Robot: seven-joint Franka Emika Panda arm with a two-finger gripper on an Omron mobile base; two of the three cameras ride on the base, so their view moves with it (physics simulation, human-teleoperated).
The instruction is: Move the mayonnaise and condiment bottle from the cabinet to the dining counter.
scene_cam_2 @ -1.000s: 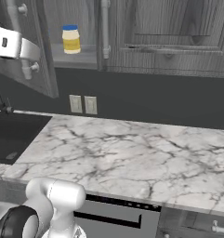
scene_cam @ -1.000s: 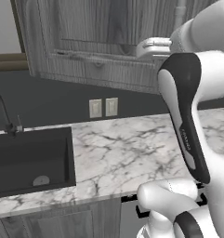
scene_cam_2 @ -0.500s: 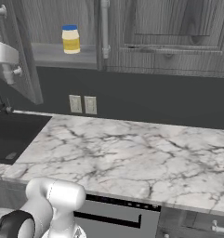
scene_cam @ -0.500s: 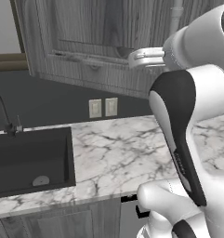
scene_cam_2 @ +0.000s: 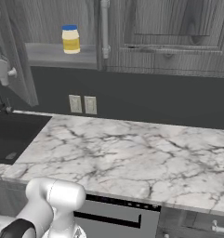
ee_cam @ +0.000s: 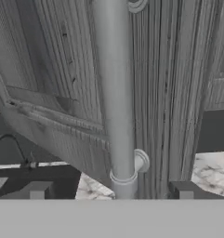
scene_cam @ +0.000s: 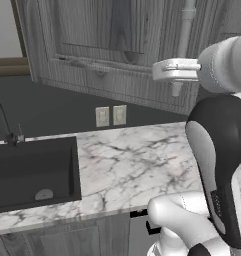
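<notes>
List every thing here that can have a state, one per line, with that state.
cabinet: left door swung open, right door shut.
mayonnaise: upright on the cabinet shelf, blue lid on.
door handle: free of the pincer's fingertips.
pincer: open, fingertips clear of the handle.
sink: dry, no water running.
</notes>
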